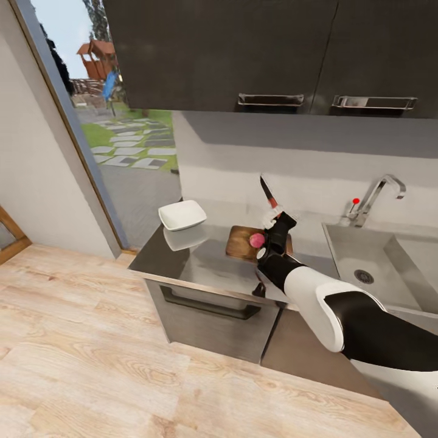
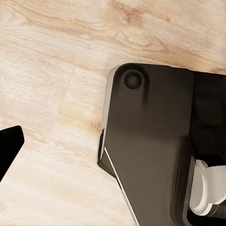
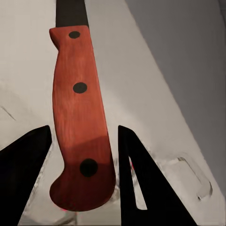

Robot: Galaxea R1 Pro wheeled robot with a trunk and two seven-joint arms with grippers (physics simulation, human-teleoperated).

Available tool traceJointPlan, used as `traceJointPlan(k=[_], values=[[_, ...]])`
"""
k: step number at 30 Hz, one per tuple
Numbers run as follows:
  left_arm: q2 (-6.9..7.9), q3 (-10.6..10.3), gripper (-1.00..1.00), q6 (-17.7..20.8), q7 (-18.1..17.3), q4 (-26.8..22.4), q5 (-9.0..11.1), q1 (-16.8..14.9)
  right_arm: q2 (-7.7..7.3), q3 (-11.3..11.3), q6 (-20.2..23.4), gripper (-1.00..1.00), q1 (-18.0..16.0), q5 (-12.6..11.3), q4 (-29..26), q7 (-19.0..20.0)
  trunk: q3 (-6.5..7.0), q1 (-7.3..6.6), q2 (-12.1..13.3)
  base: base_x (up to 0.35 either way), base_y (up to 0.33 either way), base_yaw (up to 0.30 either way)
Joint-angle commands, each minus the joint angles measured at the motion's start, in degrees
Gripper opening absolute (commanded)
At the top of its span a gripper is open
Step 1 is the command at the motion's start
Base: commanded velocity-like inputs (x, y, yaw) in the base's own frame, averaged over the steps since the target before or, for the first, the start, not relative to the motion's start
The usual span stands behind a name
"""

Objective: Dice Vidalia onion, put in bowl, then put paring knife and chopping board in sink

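My right gripper [image 1: 275, 220] is shut on the paring knife [image 1: 267, 191] and holds it above the chopping board [image 1: 239, 241], dark blade pointing up. Up close, the knife's reddish riveted handle [image 3: 77, 117] sits between the two dark fingers [image 3: 141, 179]. The small pinkish Vidalia onion [image 1: 257, 240] lies on the brown board, just beside the gripper. A white squarish bowl [image 1: 182, 214] stands on the grey countertop [image 1: 201, 264] to the board's left. To the right lies the steel sink [image 1: 356, 246] with its round drain. One dark fingertip [image 2: 9, 141] of my left gripper hangs over the wooden floor.
A chrome tap [image 1: 380, 193] with a red knob stands behind the sink. Dark wall cabinets [image 1: 243, 55] hang above the counter. A glass door [image 1: 115, 134] is at the left. In the left wrist view, a dark part of the robot's body [image 2: 150, 150] lies over the floor.
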Motion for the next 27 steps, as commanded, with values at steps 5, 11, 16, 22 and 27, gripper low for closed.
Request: traceJointPlan(k=[5, 11, 16, 22, 27], values=[[0.0, 0.1, 1.0, 0.0, -0.6, -0.1, 0.6, 0.0, 0.02, 0.6, -7.7, -1.0, 2.5, 1.2, 0.8, -0.1, -0.09, 0.03, -0.1, 0.0, 0.0, 0.001], [0.0, 0.1, 1.0, 0.0, -0.6, 0.0, 0.6, 0.0, 0.02, 0.6, -11.0, -1.0, 3.3, 6.1, 0.9, 3.8, -0.09, 0.03, -0.1, 0.0, 0.0, 0.0], [0.0, 0.1, 1.0, 0.0, -0.6, -0.1, 0.6, 0.0, 0.02, 0.6, -11.9, -1.0, 3.4, 6.4, 0.9, 4.9, -0.09, 0.03, -0.1, 0.0, 0.0, 0.0], [0.0, 0.1, 1.0, 0.0, -0.6, 0.0, 0.6, 0.0, 0.02, 0.6, -12.0, -1.0, 3.4, 6.4, 0.9, 4.9, -0.09, 0.03, -0.1, 0.015, -0.003, 0.0], [-0.04, 0.1, 1.0, 0.0, -0.6, 0.0, 0.6, 0.0, 0.02, 0.6, -11.8, -1.0, 4.2, 6.3, 0.9, 4.7, -0.09, 0.03, -0.1, 0.135, -0.143, 0.0]])
